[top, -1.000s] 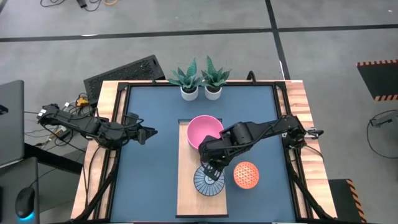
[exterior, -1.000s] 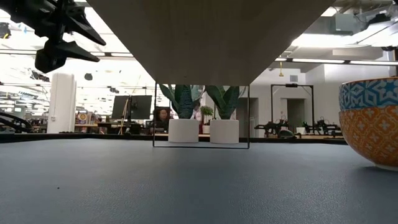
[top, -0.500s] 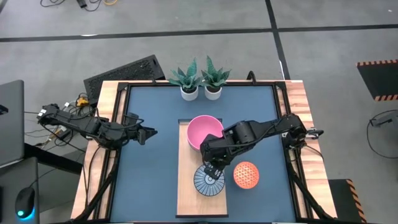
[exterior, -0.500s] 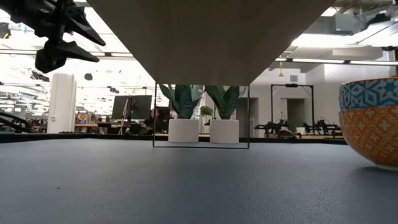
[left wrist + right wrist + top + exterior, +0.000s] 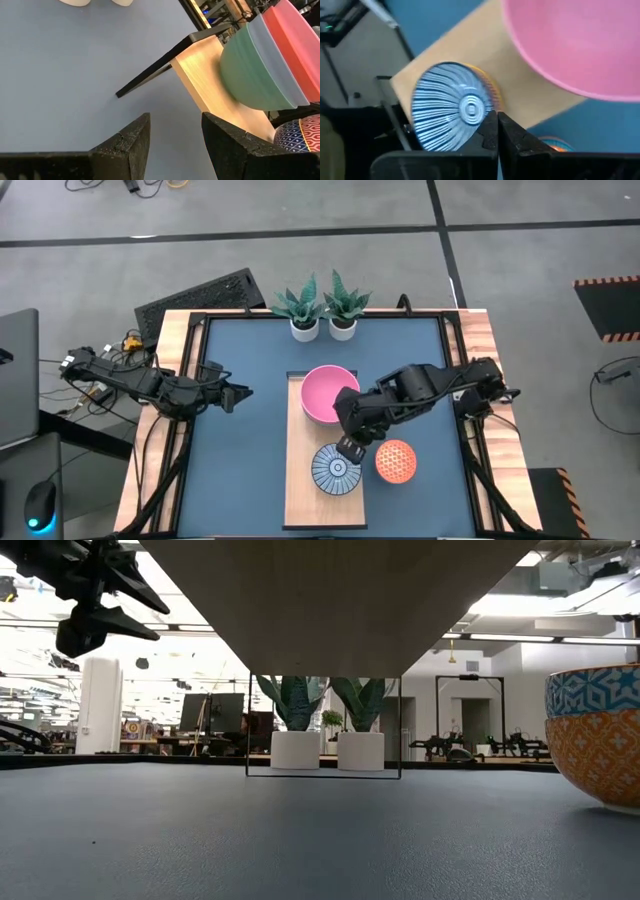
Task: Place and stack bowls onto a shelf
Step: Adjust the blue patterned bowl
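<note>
The light wood shelf [image 5: 300,490] lies down the middle of the table. At its far end stands a pink bowl [image 5: 330,393], nested in a blue one [image 5: 280,60] and a teal one [image 5: 250,75]. A blue striped bowl [image 5: 335,468] sits at the shelf's near end; an orange rim [image 5: 493,92] shows under it. An orange-red patterned bowl [image 5: 396,461] stands on the tabletop to the right of the shelf. My right gripper [image 5: 348,447] is shut and empty, just above the striped bowl's far right rim. My left gripper [image 5: 245,393] is open and empty over the table's left side.
Two white plant pots [image 5: 305,330] [image 5: 342,330] stand at the table's far edge. The shelf is raised; its underside [image 5: 330,600] shows in the low view. There a bowl [image 5: 595,740] with an orange lower wall and a blue band stands at the right.
My right gripper has risen a little over the blue striped bowl. The striped bowl stays where it was on the shelf.
</note>
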Motion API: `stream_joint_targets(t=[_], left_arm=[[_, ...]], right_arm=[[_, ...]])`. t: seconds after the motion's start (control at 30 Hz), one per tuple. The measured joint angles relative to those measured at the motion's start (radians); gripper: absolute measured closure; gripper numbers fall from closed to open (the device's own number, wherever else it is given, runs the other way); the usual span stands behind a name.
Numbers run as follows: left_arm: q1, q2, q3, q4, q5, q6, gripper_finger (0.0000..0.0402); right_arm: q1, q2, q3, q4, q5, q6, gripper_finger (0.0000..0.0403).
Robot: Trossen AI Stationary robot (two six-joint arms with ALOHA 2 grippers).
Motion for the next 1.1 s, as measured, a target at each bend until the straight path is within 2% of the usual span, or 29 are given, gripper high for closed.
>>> stream_joint_targets(t=[0.17, 0.3, 0.37, 0.53, 0.7, 0.77, 0.83, 0.93, 1.1], left_arm=[[0.0, 0.0, 0.0, 0.001, 0.0, -0.008, 0.0236], [0.0, 0.0, 0.0, 0.003, 0.0, -0.023, 0.0236], [0.0, 0.0, 0.0, 0.003, 0.0, -0.031, 0.0236], [0.0, 0.0, 0.0, 0.004, -0.006, -0.046, 0.0236], [0.0, 0.0, 0.0, 0.004, -0.03, -0.101, 0.0236], [0.0, 0.0, 0.0, 0.004, -0.036, -0.108, 0.0236], [0.0, 0.0, 0.0, 0.004, -0.037, -0.11, 0.0236], [0.0, 0.0, 0.0, 0.004, -0.048, -0.137, 0.0236], [0.0, 0.0, 0.0, 0.004, -0.066, -0.164, 0.0236]], right_arm=[[0.001, -0.039, -0.002, 0.141, -0.042, -0.039, 0.0386], [0.0, -0.112, -0.003, 0.116, 0.002, -0.07, 0.0386], [0.0, -0.153, -0.049, 0.136, 0.004, -0.08, 0.0386], [0.0, -0.276, -0.3, 0.347, -0.034, -0.061, 0.0386], [-0.006, -0.5, -0.576, 0.395, -0.016, 0.01, 0.0386], [-0.014, -0.59, -0.692, 0.533, -0.007, 0.041, 0.0386], [-0.017, -0.654, -0.807, 0.743, -0.015, 0.044, 0.0386], [-0.009, -0.687, -0.963, 1.02, -0.076, 0.035, 0.0386], [-0.007, -0.666, -1.11, 1.196, -0.142, 0.096, 0.0386]])
